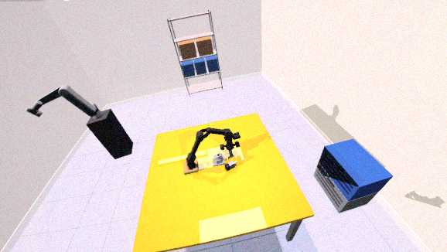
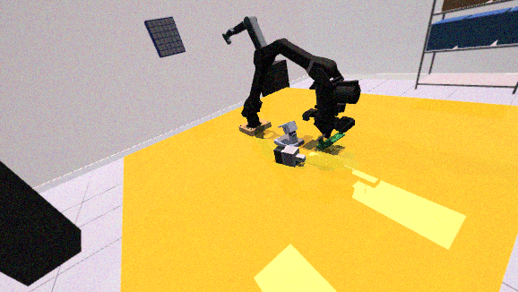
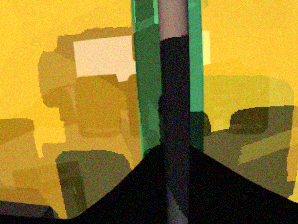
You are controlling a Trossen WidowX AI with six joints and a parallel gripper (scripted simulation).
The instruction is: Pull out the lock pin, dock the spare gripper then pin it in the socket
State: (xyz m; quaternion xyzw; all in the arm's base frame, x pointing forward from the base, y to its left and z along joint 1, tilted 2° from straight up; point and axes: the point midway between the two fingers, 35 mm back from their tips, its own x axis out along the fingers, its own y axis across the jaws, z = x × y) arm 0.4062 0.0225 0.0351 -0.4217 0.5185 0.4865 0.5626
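Observation:
My gripper (image 2: 325, 135) (image 3: 172, 154) points down at the green cradle (image 2: 332, 141) (image 3: 196, 75). It is shut on the lock pin (image 3: 174, 95), a grey rod that runs up the wrist view between the cradle's two green sides. Whether the pin touches the cradle is unclear. The grey mount (image 2: 289, 141) (image 1: 218, 159) stands between the arm's base and the gripper, with its angled socket on top; no pin is seen through it. The spare gripper (image 2: 290, 155) (image 1: 230, 165), a dark and grey block with a short spigot, lies beside the mount on the table.
The yellow table (image 1: 185, 209) (image 2: 202, 215) carries the arm's wooden base plate (image 1: 191, 170) (image 2: 255, 128) and bright light patches. The mount and spare gripper stand close to the cradle. A blue cabinet (image 1: 357, 166), a shelf rack and another arm on a black pedestal (image 1: 112, 135) are off the table.

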